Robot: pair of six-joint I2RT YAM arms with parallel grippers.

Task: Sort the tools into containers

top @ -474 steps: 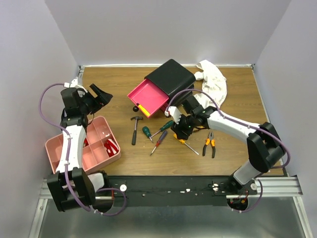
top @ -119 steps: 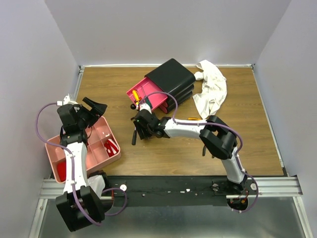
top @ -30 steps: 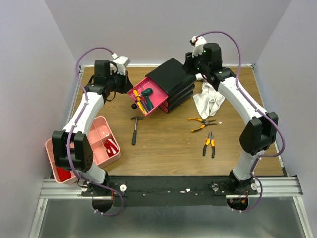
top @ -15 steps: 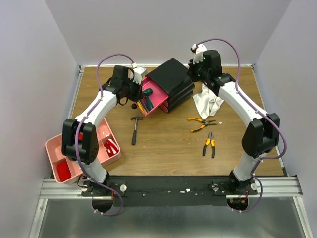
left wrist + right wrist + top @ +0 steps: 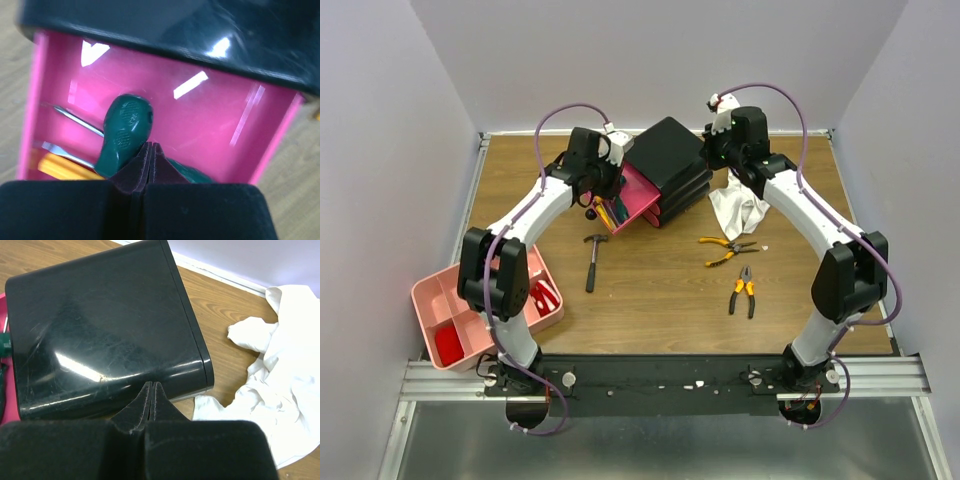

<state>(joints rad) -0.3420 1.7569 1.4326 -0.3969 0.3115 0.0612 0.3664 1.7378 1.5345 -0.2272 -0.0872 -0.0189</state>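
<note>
The black box [image 5: 668, 160] has its top magenta drawer [image 5: 642, 190] part-way out, and my left gripper [image 5: 610, 178] is shut at the drawer's front. In the left wrist view the shut gripper [image 5: 151, 145] hovers over the drawer [image 5: 220, 115], which holds a green-handled screwdriver [image 5: 125, 131] and a yellow-handled one [image 5: 64, 167]. My right gripper [image 5: 713, 150] is shut and empty at the box's back right corner, its tips [image 5: 151, 385] just off the black box [image 5: 100, 330]. A hammer [image 5: 592, 260] and two orange-and-black pliers [image 5: 726, 248] [image 5: 743, 291] lie on the table. The pale-pink tray [image 5: 440, 300] sits front left.
A crumpled white cloth [image 5: 744, 192] lies right of the box and fills the right side of the right wrist view [image 5: 280, 390]. Red items [image 5: 546, 297] rest in the tray's compartments. Walls close in the table [image 5: 660, 310] at the back and sides.
My left gripper has swung right to the drawer front, and the drawer still sticks out about as far. The right gripper has shut and risen behind the box.
</note>
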